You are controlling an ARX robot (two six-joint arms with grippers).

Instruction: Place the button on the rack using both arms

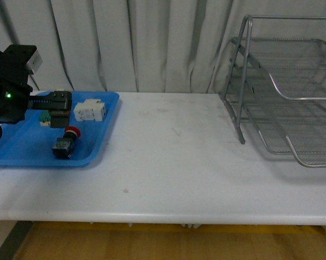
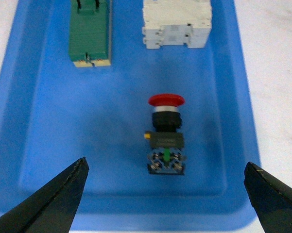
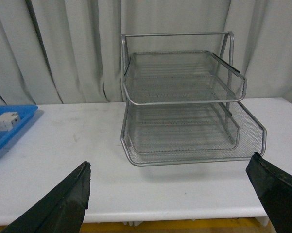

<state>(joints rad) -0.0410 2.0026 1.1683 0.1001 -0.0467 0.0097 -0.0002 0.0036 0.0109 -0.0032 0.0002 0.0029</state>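
Finding: the button [image 2: 166,133] lies on its side in the blue tray [image 2: 48,145], right of the tray's middle and toward its near edge. Its red cap points at the tray's far edge, where the white block [image 2: 177,22] and the green switch [image 2: 91,36] sit well apart from it. The tray occupies the left edge of the tabletop [image 1: 173,162]. The rack [image 1: 240,116] stands at the right edge, well apart from the tray, and every tier in view is bare. Step in hand, as judged: the left gripper [image 1: 59,109] is lining up over the tray for the pick. To do this well, the arm should descend with the button centred and the jaws closing across the flat sides of the dark body. The round cap would be likely to slip or roll. The tips must also clear the tray's raised rim. Jaws, left: spread wide, holding nothing and touching nothing, with the button lying just ahead between their lines. Jaws of the right gripper [image 3: 169,161]: likewise spread wide and empty, facing the rack's open front from the near side of the tabletop. It is judged to be waiting for a handover.
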